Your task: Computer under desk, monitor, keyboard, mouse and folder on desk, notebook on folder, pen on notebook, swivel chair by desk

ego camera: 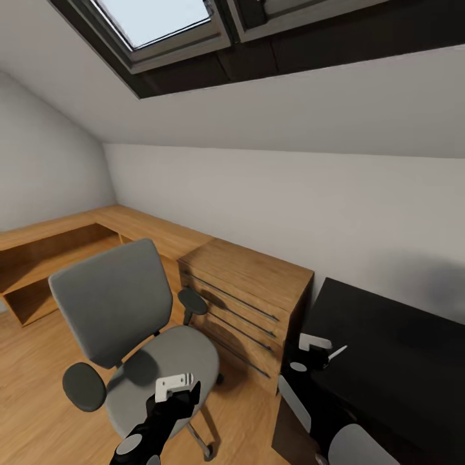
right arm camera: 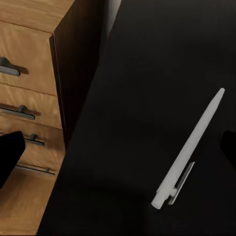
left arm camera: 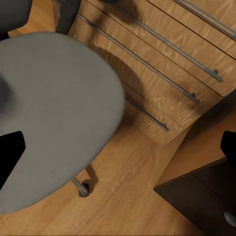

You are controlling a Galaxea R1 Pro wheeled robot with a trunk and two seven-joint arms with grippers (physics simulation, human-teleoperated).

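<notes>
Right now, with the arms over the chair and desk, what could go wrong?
1. The thin white pen lies flat on the glossy black desk. The open right end effector could slip off it or knock it towards the edge by the light wooden dresser.
2. The open left end effector hangs over the grey padded swivel chair. A bump might roll the chair on its casters.

We're in a home attic room set up as a study corner. Sloped pale wall with a skylight (ego camera: 161, 22) across the top of the frame, light wood floor (ego camera: 32, 400) lower left. Grey swivel chair (ego camera: 139, 336) at lower centre, wooden dresser (ego camera: 248, 303) with bar handles mid-frame, glossy black desk (ego camera: 394, 349) lower right with a pen (right arm camera: 189, 150) on it. Low wooden shelving (ego camera: 58, 248) at left.
</notes>
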